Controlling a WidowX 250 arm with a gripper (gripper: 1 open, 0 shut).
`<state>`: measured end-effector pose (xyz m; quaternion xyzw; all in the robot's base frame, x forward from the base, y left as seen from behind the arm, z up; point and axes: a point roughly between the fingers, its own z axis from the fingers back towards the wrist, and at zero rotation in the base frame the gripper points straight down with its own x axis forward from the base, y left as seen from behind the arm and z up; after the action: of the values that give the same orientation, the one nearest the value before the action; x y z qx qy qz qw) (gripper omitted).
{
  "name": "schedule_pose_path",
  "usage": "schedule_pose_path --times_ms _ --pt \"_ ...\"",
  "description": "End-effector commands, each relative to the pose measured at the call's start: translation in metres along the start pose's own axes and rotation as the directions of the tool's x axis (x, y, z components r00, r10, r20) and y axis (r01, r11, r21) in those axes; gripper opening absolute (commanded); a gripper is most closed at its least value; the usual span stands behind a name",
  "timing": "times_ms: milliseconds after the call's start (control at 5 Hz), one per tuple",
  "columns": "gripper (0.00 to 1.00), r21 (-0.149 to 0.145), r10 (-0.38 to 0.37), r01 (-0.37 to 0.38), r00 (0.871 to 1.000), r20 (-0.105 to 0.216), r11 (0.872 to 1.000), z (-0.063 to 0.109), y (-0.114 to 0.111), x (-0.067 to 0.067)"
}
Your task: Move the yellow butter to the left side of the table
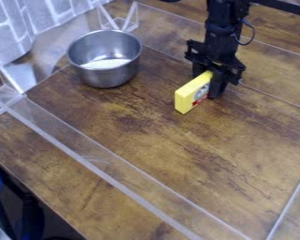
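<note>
The yellow butter (190, 95), a small bright yellow block with a white-and-red label on its side, lies on the dark brown wood-grain table (178, 164) right of centre. My black gripper (212, 86) points straight down over the block's far right end. Its two fingers are shut against the sides of that end, and the near end sticks out toward the lower left. The butter rests on the tabletop.
A steel bowl (105, 58) with something pale inside stands at the back left. Clear acrylic walls (90, 155) run along the near left edge and the back. A grey-and-white patterned cloth hangs beyond the far left corner.
</note>
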<state>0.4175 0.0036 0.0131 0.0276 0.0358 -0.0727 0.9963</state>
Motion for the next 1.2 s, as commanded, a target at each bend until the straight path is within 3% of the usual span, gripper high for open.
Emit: schedule_pose_path --times_ms 0,200,600,1000 --pt "0.00 0.006 0.013 -0.013 1.000 -0.017 1.000 0.008 0.004 -0.009" --pt "0.00 0.016 0.022 -0.022 1.000 0.000 1.000 0.026 0.008 -0.012" --pt "0.00 0.055 0.044 -0.048 0.997 0.064 0.997 0.083 0.012 -0.015" --pt "0.00 0.105 0.062 -0.078 0.988 0.142 0.991 0.159 0.015 -0.026"
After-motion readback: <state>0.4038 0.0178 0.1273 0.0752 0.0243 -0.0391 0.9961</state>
